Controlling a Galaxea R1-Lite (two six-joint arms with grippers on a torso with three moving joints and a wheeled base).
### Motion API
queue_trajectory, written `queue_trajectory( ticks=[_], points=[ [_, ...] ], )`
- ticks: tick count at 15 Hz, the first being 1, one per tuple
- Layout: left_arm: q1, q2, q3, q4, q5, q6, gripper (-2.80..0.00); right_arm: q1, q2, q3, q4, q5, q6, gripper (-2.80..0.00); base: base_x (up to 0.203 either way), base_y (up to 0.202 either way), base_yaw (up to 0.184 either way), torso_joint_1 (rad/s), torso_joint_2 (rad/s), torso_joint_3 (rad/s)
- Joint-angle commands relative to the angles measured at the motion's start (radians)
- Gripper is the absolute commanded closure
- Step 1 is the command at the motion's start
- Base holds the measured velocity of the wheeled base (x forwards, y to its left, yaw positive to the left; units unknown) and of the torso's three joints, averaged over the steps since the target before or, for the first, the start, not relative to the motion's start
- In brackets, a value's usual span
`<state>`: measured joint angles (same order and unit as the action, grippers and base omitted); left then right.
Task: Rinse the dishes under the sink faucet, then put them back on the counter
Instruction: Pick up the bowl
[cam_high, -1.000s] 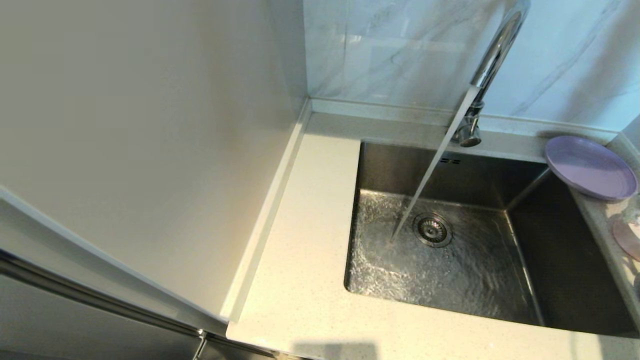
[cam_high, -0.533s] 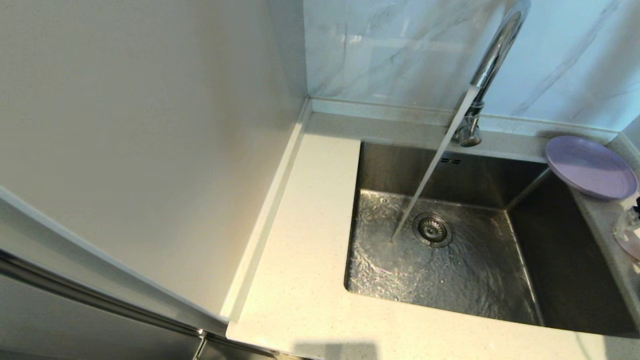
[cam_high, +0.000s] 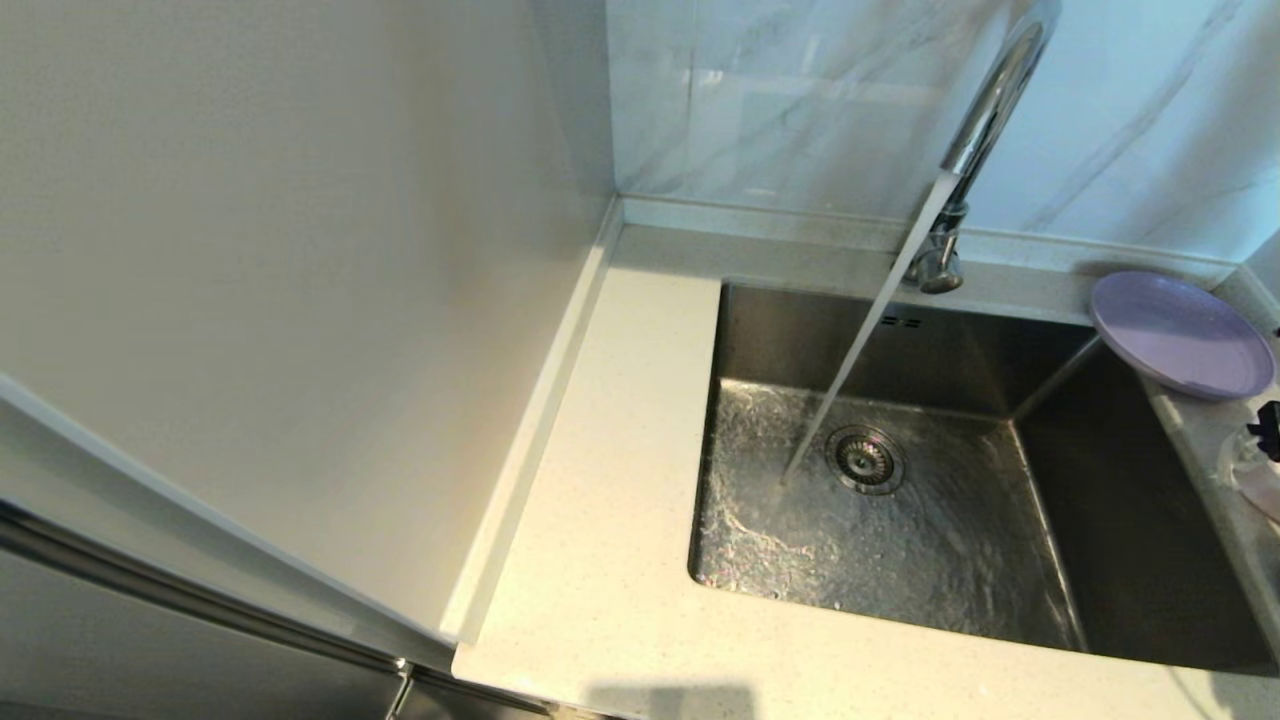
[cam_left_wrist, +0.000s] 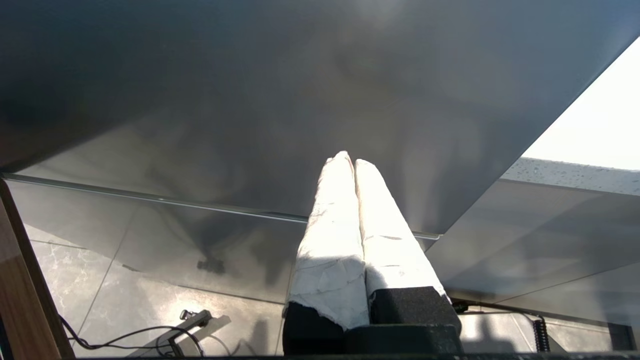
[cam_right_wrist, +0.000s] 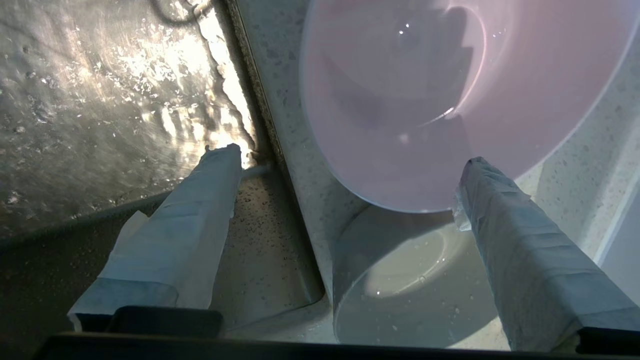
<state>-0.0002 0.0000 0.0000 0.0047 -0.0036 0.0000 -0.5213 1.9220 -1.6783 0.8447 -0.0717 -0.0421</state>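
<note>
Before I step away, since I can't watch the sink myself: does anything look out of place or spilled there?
The tall chrome gooseneck faucet pours into the steel basin with no dish under it. The flat round lavender plate overhangs the basin's corner.

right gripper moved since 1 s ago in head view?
Yes. The right gripper has entered at the view's right edge, just below the fixed lavender plate, above the pink bowl. It was absent a second ago.

Plate (cam_high: 1180, 335), saucer (cam_right_wrist: 450, 95), bowl (cam_right_wrist: 410, 285) on counter (cam_high: 600, 560)
</note>
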Motion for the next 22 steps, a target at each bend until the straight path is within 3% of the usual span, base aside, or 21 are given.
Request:
queue_trajectory(
  ticks=[1,6,12,13,22],
  points=[
    [0.000,0.000,0.000,0.000,0.001,0.000,0.00,0.001,0.031,-0.020,0.005,-0.002,-0.001,-2.80,0.000,0.000,0.000,0.000,0.00,0.000],
    [0.000,0.000,0.000,0.000,-0.001,0.000,0.00,0.004,0.096,-0.116,0.005,0.003,-0.035,-2.80,0.000,0.000,0.000,0.000,0.00,0.000],
    [0.000,0.000,0.000,0.000,0.001,0.000,0.00,0.014,0.134,-0.130,-0.038,0.007,-0.081,-2.80,0.000,0.000,0.000,0.000,0.00,0.000],
    [0.000,0.000,0.000,0.000,-0.001,0.000,0.00,0.015,0.135,-0.136,-0.038,0.006,-0.081,0.00,0.000,0.000,0.000,0.000,0.00,0.000],
    [0.000,0.000,0.000,0.000,-0.001,0.000,0.00,0.063,0.112,-0.141,-0.036,-0.008,-0.075,0.00,0.000,0.000,0.000,0.000,0.00,0.000]
  ],
)
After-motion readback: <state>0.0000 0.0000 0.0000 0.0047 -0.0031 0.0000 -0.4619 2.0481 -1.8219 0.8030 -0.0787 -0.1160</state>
